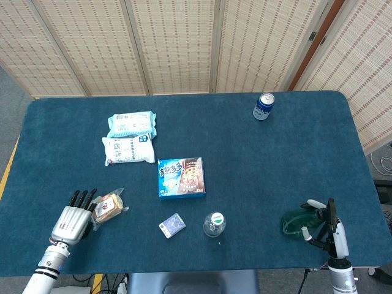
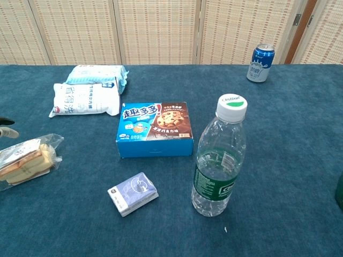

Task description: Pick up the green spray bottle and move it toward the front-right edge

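The green spray bottle (image 1: 295, 222) sits near the front-right corner of the blue counter (image 1: 294, 153), and the right hand (image 1: 321, 223) is right up against its right side, white fingers (image 1: 315, 204) reaching over the top of the bottle and another lower down at its front; whether that hand actually grips the bottle or merely rests against it I cannot tell from the head view (the chest view shows only a dark sliver at the far right edge, too little to read). At the front-left corner the left hand (image 1: 73, 218) lies flat on the counter with its dark fingers stretched out and apart, holding nothing, just beside a wrapped sandwich pack (image 1: 108, 207) that touches or nearly touches its fingertips. Near the front middle stands a clear water bottle (image 2: 219, 157) with a white and green cap, upright, and just to its left lies a small pale purple card box (image 2: 132, 194). Behind these is a blue and brown cookie box (image 2: 155, 129) lying flat. Further back on the left two white and light-blue soft packs (image 1: 130, 137) lie one behind the other, touching. A blue drink can (image 1: 263, 106) stands upright near the far edge, well apart from everything else.
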You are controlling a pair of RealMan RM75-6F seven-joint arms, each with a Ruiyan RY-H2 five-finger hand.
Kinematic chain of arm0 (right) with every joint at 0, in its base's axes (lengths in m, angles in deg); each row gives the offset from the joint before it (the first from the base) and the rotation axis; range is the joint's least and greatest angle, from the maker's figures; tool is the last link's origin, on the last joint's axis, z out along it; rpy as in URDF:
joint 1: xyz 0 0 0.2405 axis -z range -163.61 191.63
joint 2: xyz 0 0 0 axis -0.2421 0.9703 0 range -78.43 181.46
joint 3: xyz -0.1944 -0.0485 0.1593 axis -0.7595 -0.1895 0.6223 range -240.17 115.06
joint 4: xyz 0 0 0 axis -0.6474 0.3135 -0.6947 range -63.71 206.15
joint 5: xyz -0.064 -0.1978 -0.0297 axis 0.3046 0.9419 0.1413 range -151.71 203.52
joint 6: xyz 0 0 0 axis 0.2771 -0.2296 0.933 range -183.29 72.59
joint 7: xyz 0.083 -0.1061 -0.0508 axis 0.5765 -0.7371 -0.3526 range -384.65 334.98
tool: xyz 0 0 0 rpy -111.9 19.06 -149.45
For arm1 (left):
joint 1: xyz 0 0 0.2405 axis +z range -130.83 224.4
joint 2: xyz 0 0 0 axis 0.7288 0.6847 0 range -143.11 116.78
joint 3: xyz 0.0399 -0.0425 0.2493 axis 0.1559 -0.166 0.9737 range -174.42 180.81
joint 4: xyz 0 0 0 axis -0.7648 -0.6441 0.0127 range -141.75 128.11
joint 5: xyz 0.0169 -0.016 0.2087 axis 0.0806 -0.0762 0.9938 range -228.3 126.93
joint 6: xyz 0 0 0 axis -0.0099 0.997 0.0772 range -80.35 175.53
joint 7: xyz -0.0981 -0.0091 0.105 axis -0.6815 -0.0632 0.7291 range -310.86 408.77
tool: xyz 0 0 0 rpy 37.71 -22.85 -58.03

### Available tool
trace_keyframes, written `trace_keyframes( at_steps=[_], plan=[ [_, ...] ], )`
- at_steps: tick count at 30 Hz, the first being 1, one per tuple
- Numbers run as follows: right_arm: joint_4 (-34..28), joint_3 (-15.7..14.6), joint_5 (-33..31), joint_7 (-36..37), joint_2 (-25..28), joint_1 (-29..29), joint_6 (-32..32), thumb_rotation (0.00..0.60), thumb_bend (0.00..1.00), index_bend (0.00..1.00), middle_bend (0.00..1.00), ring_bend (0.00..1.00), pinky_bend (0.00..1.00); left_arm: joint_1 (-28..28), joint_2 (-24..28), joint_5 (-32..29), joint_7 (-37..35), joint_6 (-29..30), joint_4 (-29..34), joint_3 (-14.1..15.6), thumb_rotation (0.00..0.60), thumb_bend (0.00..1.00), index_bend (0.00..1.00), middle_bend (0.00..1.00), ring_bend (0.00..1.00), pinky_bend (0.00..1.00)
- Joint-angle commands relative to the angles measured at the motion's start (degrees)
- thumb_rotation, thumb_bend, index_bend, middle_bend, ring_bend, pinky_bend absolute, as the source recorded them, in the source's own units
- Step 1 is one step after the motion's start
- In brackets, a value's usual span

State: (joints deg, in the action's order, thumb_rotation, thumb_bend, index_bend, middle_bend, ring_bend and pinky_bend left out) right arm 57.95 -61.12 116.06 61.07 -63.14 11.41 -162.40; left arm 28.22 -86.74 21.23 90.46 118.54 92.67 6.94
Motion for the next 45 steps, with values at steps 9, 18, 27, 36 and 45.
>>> trace_keyframes(
  at_steps=[9,18,27,36,45],
  plan=[
    [0.3,0.1,0.0,0.7,0.1,0.3,-0.8,0.600,0.28,0.37,0.48,0.33,0.38,0.2,-0.1,-0.2,0.6,0.1,0.3,-0.1,0.600,0.44,0.09,0.00,0.00,0.00],
    [0.7,-0.2,0.0,1.4,0.1,0.7,-0.5,0.600,0.25,0.37,0.47,0.34,0.35,0.4,-0.2,0.0,0.9,0.3,0.5,-0.1,0.600,0.44,0.09,0.00,0.00,0.00],
    [1.2,-0.5,0.2,1.3,0.0,1.0,-0.2,0.600,0.20,0.33,0.43,0.32,0.31,0.5,0.0,0.2,1.0,0.5,0.7,0.0,0.600,0.44,0.09,0.00,0.00,0.00],
    [1.3,-0.3,-0.1,1.4,0.3,1.6,-0.5,0.600,0.17,0.30,0.41,0.31,0.31,0.5,-0.2,0.1,1.1,0.2,0.5,-0.1,0.600,0.44,0.09,0.00,0.00,0.00],
    [1.2,0.0,-0.4,1.8,0.6,2.1,-0.4,0.600,0.16,0.28,0.40,0.30,0.30,0.4,-0.2,-0.1,1.8,0.3,0.8,-0.3,0.600,0.44,0.09,0.00,0.00,0.00]
  ],
)
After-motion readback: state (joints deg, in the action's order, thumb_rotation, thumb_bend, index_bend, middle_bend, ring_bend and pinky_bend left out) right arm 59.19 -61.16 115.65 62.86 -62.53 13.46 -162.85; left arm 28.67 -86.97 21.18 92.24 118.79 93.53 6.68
